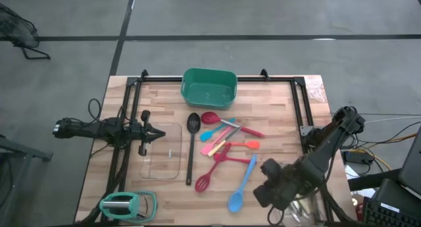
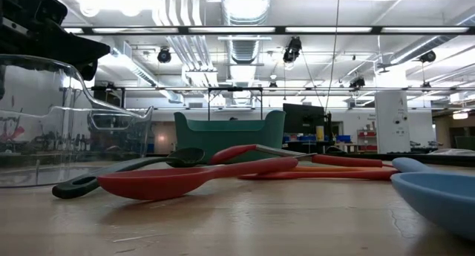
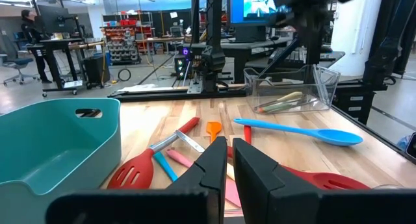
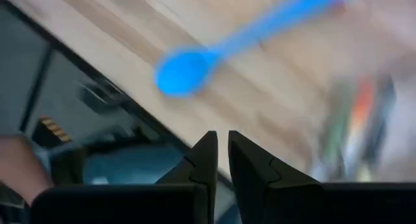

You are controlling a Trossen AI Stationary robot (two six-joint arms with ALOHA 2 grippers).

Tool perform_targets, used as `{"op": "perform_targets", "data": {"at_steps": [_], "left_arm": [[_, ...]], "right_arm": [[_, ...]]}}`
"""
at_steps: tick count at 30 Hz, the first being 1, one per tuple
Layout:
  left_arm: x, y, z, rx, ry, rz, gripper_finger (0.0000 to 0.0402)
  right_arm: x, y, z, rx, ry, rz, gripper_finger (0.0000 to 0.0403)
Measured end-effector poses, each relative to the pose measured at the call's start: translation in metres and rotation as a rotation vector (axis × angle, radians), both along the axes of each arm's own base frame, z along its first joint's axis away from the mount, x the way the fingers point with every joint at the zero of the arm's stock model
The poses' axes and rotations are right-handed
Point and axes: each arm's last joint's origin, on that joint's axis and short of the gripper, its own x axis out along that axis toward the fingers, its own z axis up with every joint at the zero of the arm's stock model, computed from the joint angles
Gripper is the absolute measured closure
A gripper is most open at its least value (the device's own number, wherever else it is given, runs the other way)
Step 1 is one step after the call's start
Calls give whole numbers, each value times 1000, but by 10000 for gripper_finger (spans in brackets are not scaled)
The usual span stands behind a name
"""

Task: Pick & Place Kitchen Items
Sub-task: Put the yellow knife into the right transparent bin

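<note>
The right gripper (image 4: 221,156) hangs over the near right corner of the wooden table (image 1: 276,115), at about five o'clock from the middle. Its two dark fingers are pressed close together and hold nothing. Under that arm sits a clear glass tray (image 3: 292,91) with a few thin utensils lying inside it.

Just beside it, at about seven o'clock from the gripper in the high view, lies the long light-blue plastic spoon (image 1: 241,184), with its bowl pointing to the near edge. Next to that, toward nine o'clock, is a red slotted spoon (image 1: 212,171). The long black slotted spoon (image 1: 191,148) lies straight, near to far, at the table's middle.

Between them is a small pile of kitchen things: an orange spatula (image 1: 245,145), a pink spatula (image 1: 214,147), a teal spatula (image 1: 212,133) and a red spoon (image 1: 220,120). They touch and cross one another.

The left gripper (image 1: 158,134) waits at nine o'clock, over another clear glass tray (image 1: 161,162). Its fingers are together too, with nothing between them.

At twelve o'clock, at the far edge, stands the green plastic tub (image 1: 209,89).
</note>
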Motion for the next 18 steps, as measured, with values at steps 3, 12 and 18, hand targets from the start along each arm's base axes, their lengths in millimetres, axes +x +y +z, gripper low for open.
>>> {"op": "perform_targets", "data": {"at_steps": [3, 12, 18], "left_arm": [[0, 0, 0, 0, 0, 0, 369], [0, 0, 0, 0, 0, 0, 369], [0, 0, 0, 0, -1, 0, 369]], "right_arm": [[13, -7, 7, -136, -154, 101, 367], [57, -39, -1, -467, -244, 371, 342], [88, -63, -27, -520, -122, 498, 324]]}}
